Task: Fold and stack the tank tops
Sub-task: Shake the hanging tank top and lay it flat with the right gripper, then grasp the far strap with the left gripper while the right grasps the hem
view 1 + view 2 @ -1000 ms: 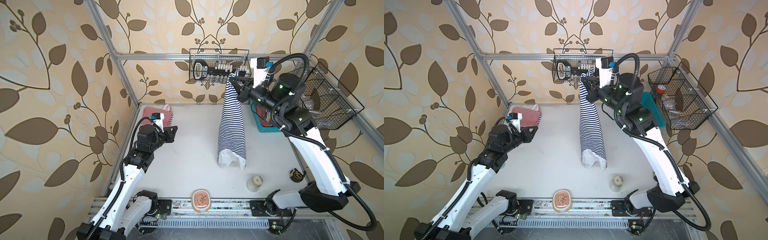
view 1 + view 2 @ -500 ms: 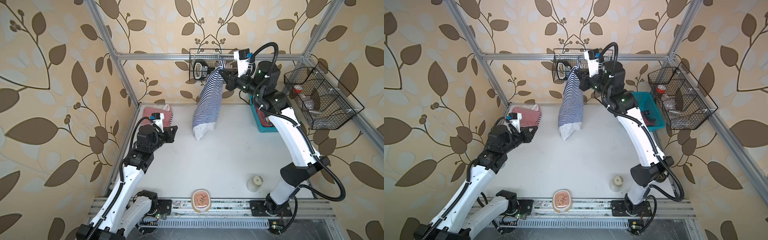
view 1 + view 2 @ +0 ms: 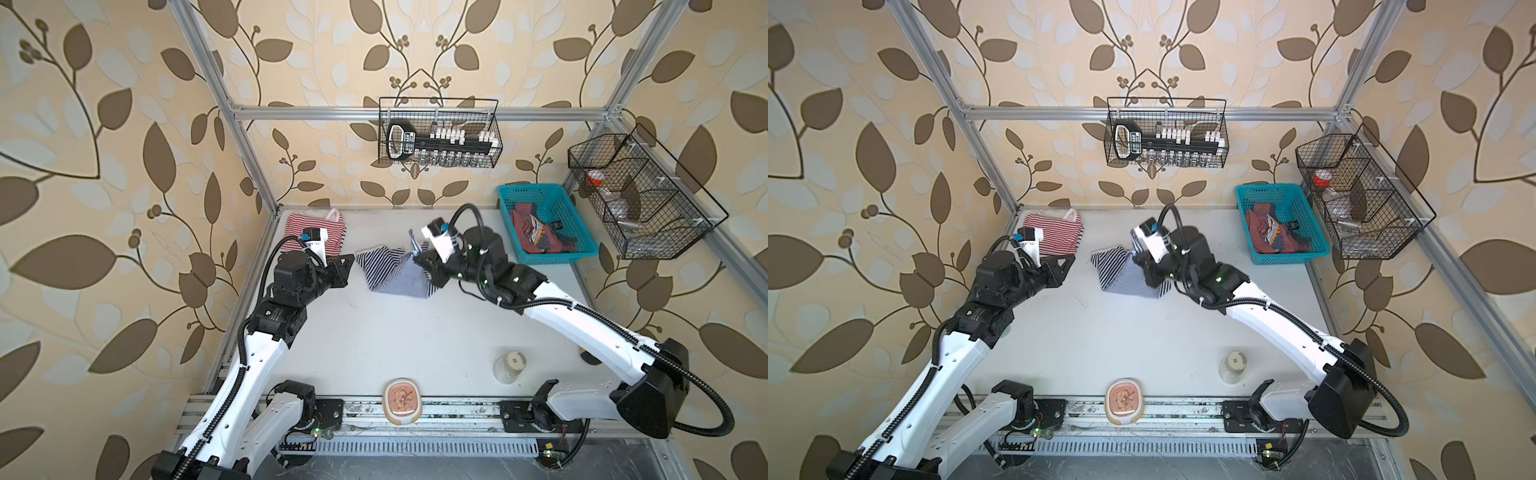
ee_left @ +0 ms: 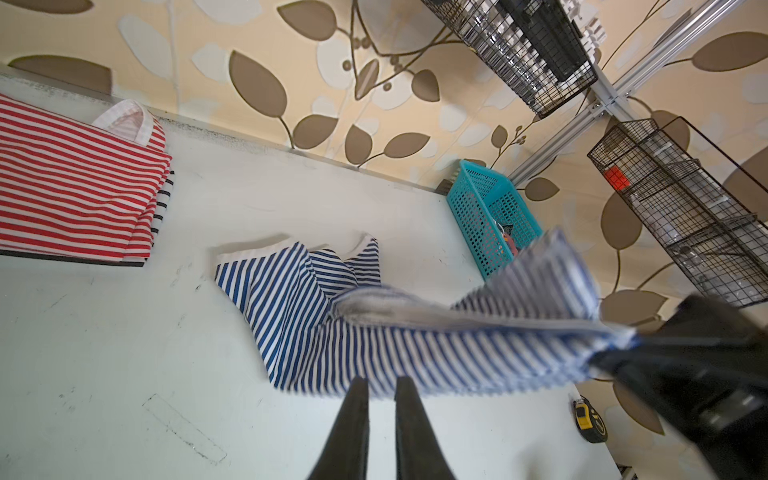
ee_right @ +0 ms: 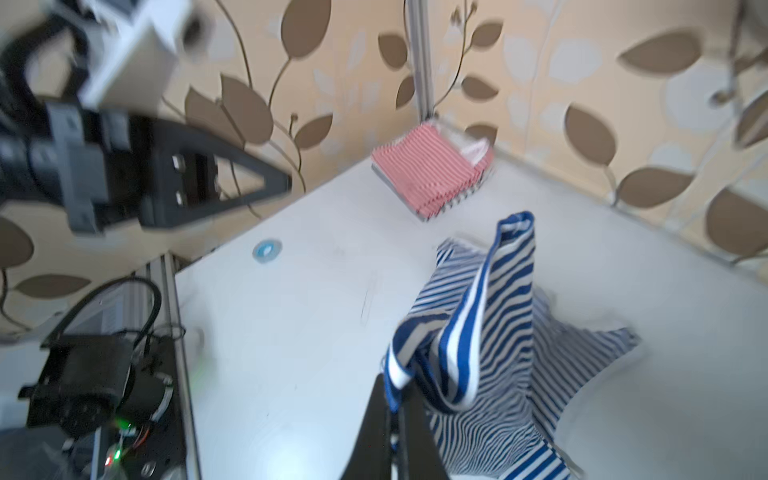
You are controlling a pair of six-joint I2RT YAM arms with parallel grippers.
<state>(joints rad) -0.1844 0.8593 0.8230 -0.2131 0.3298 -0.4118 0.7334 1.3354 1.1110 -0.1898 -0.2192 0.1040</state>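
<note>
The navy-and-white striped tank top (image 3: 388, 276) (image 3: 1123, 276) lies crumpled on the white table (image 3: 415, 332) at the back middle, one end lifted. My right gripper (image 3: 419, 259) (image 5: 392, 388) is shut on its banded edge (image 5: 399, 365). My left gripper (image 3: 348, 269) (image 4: 381, 384) hovers just left of it, jaws a narrow gap apart with nothing between them. The red-and-white striped top (image 3: 316, 232) (image 4: 75, 195) lies folded in the back left corner. A dusty red top (image 3: 536, 232) sits in the teal basket (image 3: 544, 259).
Black wire baskets hang on the back wall (image 3: 438, 133) and the right wall (image 3: 640, 199). A glass jar (image 3: 510, 365) and a tan dish (image 3: 402, 401) stand near the front edge. A yellow tape measure (image 4: 588, 419) lies at the right side.
My right gripper has swung the navy striped top down from high at the back wall onto the table at the back middle. The left arm has not moved.
</note>
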